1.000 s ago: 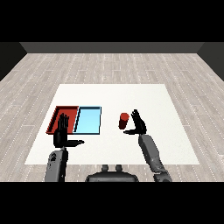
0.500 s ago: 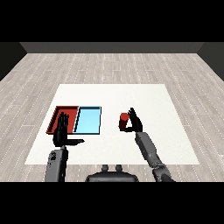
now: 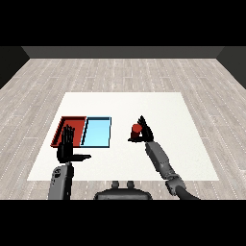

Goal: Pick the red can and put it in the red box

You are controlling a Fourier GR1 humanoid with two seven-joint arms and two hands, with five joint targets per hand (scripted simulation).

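The right hand (image 3: 143,133) curls round the red can (image 3: 136,130), seemingly still on the tabletop (image 3: 158,108), right of the trays (red tray (image 3: 62,129) far left). The left hand (image 3: 67,144) hovers, fingers straight.

Two trays lie side by side, touching, on the left part of the surface (image 3: 168,110): one tray (image 3: 62,127) on the outer left, the other tray (image 3: 97,133) to its right. The can (image 3: 136,130) is well right of both.

White worktop (image 3: 163,108) carries a red tray (image 3: 65,129) and a light blue tray (image 3: 97,132), touching, it seems, at nine o'clock.
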